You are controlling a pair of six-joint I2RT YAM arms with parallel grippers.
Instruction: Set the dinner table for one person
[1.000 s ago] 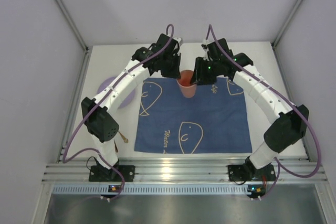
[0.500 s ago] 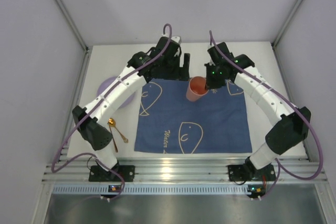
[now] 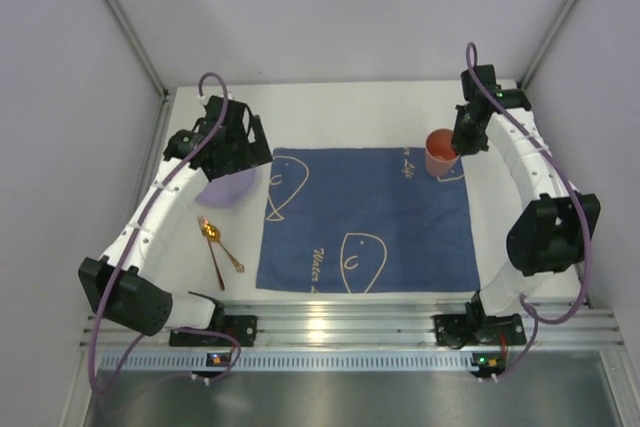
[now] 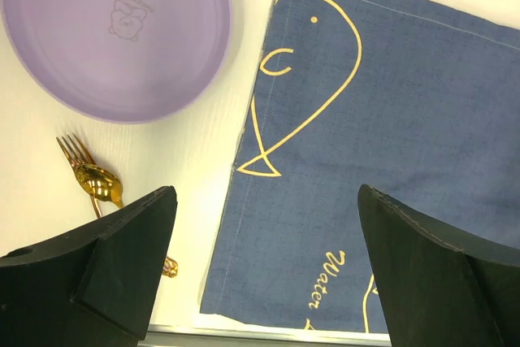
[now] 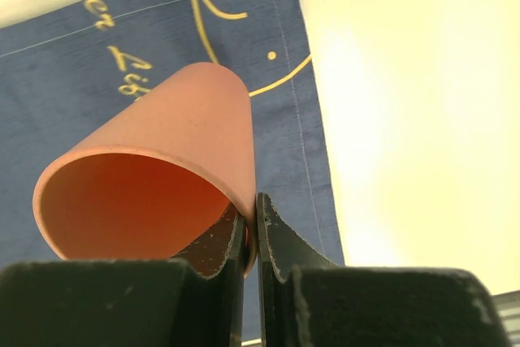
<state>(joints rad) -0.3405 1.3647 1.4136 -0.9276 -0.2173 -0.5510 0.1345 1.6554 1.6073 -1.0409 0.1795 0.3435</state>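
An orange-pink cup (image 3: 439, 152) (image 5: 162, 176) hangs over the far right corner of the dark blue cloth (image 3: 366, 217) (image 4: 382, 136). My right gripper (image 3: 460, 142) (image 5: 255, 225) is shut on its rim, one finger inside and one outside. At the far left my left gripper (image 3: 238, 152) (image 4: 264, 258) stands open, nothing between its fingers, above the cloth's left edge. Partly under it lies a lilac plate (image 3: 232, 189) (image 4: 114, 34). A gold spoon (image 3: 215, 237) (image 4: 97, 183) and a gold fork (image 4: 75, 150) lie on the white dinner table (image 3: 330, 117) beside the plate.
The cloth's yellow fish drawings and lettering face up. Grey walls close in the table on three sides. A metal rail (image 3: 340, 327) with the arm bases runs along the near edge.
My left gripper let go of the cup, opened and swung back left over the plate. My right gripper shut on the cup's rim and carried it to the far right corner of the cloth.
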